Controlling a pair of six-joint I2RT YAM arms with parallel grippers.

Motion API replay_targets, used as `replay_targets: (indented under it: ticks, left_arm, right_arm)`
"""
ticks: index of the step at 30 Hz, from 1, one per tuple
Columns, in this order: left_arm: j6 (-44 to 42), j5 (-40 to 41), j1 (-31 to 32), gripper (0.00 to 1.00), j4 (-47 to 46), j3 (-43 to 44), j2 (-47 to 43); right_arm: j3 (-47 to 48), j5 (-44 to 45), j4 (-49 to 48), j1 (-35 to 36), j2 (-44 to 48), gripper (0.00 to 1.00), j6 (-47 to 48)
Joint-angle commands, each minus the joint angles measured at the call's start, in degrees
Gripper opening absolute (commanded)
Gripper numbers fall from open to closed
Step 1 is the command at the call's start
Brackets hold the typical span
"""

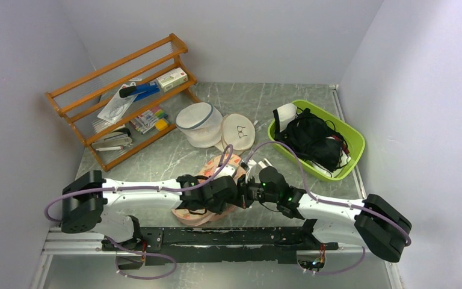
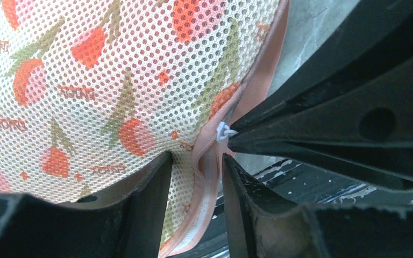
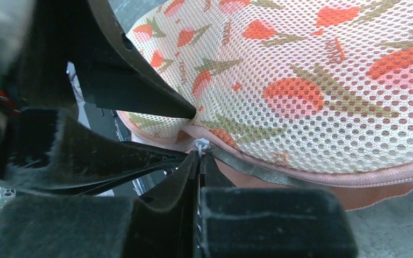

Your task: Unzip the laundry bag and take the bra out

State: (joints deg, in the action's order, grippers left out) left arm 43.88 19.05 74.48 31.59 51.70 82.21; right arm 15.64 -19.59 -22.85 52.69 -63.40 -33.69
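The right fingers point(image 3: 175, 188) were clenched on the white zip pull point(image 3: 201, 144) at their tips. Just beside it, the left fingers point(image 2: 145, 204) were closing on the rim of the laundry bag point(image 2: 86, 80) between them.

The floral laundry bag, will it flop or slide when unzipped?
Probably floppy: the laundry bag is thin mesh, puckered where the left gripper is closing on its edge. Likely light: the right gripper, on the zip pull, could drag it.

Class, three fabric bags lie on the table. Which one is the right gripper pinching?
The flowered peach-pink laundry bag: the right gripper pinches its zip pull. The white mesh bag and beige disc lie behind, untouched.
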Motion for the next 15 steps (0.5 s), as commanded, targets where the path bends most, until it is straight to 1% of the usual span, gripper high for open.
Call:
replay_targets:
  ticks: [1, 2, 4, 7, 9, 12, 15]
  left_arm:
    - [0.09, 2.65, 0.32, 0.48, 1.02, 1.37, 1.78]
    - [0.36, 2.99, 0.32, 0.44, 1.32, 1.45, 2.07]
    - [0.6, 3.42, 0.32, 0.34, 1.76, 1.49, 2.27]
    - [1.0, 3.61, 0.32, 0.15, 2.19, 1.04, 1.46]
    - [1.4, 3.58, 0.31, 0.07, 2.4, 0.39, 0.31]
    - [1.68, 3.22, 0.31, 0.07, 2.63, -1.11, -1.87]
    - [2.37, 3.25, 0.32, 0.07, 3.3, -2.43, -4.11]
  right_arm:
    - [-0.48, 0.35, -1.36, 0.47, 1.15, 0.0, -0.67]
    - [-0.44, 0.32, -1.32, 0.47, 1.05, 0.0, -0.6]
    - [-0.28, 0.6, -1.05, 0.49, 0.77, 0.0, -0.6]
    - [0.14, 2.48, 0.42, 0.49, 0.45, 0.0, -0.76]
    - [0.56, 4.72, 2.1, 0.49, 0.17, 0.0, -0.61]
    - [1.25, 9.23, 5.26, 0.5, 0.05, 0.0, -0.77]
    - [2.21, 15.75, 9.51, 0.38, 0.69, 0.0, -1.42]
